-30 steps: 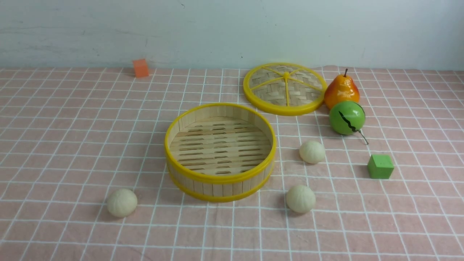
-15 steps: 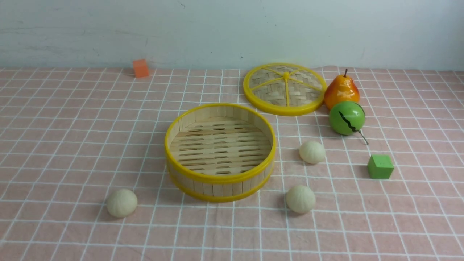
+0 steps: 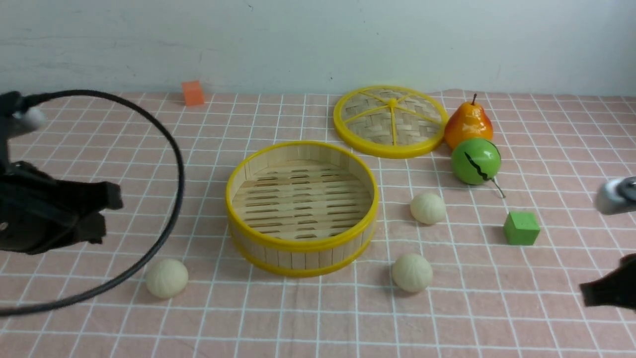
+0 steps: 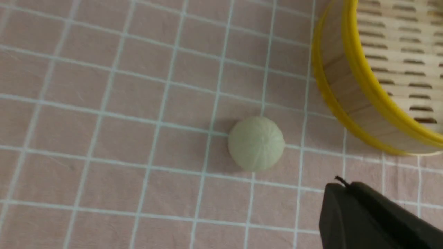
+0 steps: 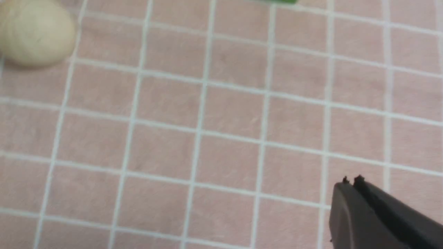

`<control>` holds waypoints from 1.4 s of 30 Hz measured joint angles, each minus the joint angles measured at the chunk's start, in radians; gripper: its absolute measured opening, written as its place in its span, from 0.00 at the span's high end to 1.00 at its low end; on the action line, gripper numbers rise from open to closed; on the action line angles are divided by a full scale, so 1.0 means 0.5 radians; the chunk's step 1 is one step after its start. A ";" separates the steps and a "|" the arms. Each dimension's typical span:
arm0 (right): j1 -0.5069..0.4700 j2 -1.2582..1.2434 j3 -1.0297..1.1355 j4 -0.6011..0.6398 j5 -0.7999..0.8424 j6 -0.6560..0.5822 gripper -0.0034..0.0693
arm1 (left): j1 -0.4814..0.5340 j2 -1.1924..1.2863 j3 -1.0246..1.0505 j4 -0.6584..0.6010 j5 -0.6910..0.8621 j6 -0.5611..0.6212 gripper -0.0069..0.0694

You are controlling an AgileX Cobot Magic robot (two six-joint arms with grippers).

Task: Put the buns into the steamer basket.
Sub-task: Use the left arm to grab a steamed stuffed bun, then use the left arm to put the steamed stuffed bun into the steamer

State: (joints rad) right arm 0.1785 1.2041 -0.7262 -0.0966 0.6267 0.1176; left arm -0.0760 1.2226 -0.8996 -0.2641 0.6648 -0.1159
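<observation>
Looking at the steamer basket [image 3: 301, 245] in the middle of the worktop [image 3: 318, 328]: it's sitting empty, slatted floor bare. All three buns are outside it on the pink checked cloth. The first bun [image 3: 167, 278] is off the basket's near-left side, the second bun [image 3: 412, 272] is close to its near-right edge, and the third bun [image 3: 428, 208] is just to its right. None of them touch the basket.

The left gripper [image 4: 342, 190] hovers left of the basket with its jaws pinched together on nothing. In its wrist view the first bun lies free a little ahead of the tips, with the basket wall nearby. The right gripper [image 5: 351, 186] is way out to the right of the basket, also closed up and empty, over bare cloth.

Behind the basket to the right lies the woven lid [image 3: 391, 122], with a pear [image 3: 468, 124] and a green ball [image 3: 475, 161] right next to it. A green cube [image 3: 520, 228] sits further right of the basket, and an orange cube [image 3: 192, 93] is far behind it on the left.
</observation>
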 joint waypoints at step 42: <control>0.093 0.402 -0.296 0.992 0.313 -0.795 0.92 | -0.353 1.008 -0.872 0.400 0.164 -0.240 0.93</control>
State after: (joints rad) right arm 0.2250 1.4054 -0.8744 0.3994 0.7831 -0.2798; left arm -0.2525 1.7264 -1.3356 -0.0642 0.7467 -0.2359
